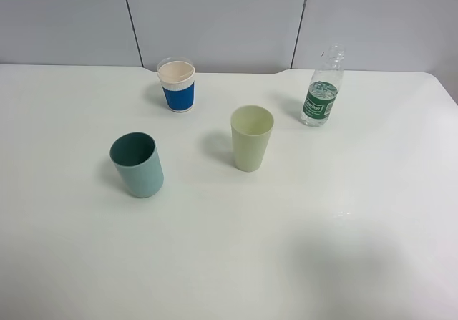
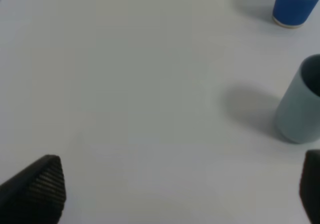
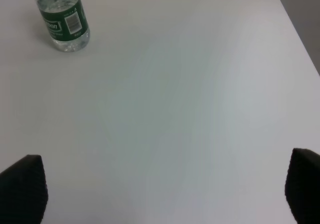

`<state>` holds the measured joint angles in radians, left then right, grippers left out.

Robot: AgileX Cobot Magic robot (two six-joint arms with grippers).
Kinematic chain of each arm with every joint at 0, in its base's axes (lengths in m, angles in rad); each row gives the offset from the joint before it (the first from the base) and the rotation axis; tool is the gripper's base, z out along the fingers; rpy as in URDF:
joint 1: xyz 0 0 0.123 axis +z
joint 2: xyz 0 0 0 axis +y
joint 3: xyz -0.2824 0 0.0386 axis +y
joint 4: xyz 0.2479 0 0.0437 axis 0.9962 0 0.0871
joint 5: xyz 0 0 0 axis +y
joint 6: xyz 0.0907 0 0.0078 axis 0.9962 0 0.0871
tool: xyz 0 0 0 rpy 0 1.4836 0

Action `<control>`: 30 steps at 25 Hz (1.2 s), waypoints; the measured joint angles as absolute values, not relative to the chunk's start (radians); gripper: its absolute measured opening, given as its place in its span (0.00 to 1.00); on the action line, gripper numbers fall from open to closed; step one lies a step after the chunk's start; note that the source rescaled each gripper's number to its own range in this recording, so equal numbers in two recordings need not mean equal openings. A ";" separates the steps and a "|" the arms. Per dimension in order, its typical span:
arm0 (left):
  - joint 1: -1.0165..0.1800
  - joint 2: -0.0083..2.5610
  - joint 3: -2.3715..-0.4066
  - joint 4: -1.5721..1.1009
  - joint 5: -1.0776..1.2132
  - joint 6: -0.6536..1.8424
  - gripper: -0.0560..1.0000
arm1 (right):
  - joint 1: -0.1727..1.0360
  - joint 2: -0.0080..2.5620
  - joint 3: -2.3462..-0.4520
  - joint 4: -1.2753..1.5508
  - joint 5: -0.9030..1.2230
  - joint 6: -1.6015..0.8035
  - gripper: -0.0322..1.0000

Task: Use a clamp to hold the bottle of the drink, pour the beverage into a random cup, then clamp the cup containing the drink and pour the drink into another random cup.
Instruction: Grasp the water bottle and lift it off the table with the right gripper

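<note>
A clear bottle with a green label (image 1: 323,89) stands upright at the back right of the white table; it also shows in the right wrist view (image 3: 62,18). A blue-sleeved white cup (image 1: 177,85) stands at the back, a pale green cup (image 1: 251,137) in the middle, and a teal cup (image 1: 137,165) at the left. The left wrist view shows the teal cup (image 2: 300,103) and the blue cup (image 2: 295,4). My left gripper (image 2: 175,191) is open and empty, short of the teal cup. My right gripper (image 3: 160,189) is open and empty, well short of the bottle. Neither arm shows in the exterior high view.
The white table (image 1: 229,263) ends at a grey panelled wall (image 1: 215,19) behind the cups. Its right edge shows in the right wrist view (image 3: 300,38).
</note>
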<state>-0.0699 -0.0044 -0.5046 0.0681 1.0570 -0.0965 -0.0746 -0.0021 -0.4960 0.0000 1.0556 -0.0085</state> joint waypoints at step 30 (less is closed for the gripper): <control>-0.070 -0.004 -0.505 0.068 1.057 -0.096 0.84 | -0.075 0.280 -0.596 0.010 0.750 -0.009 0.89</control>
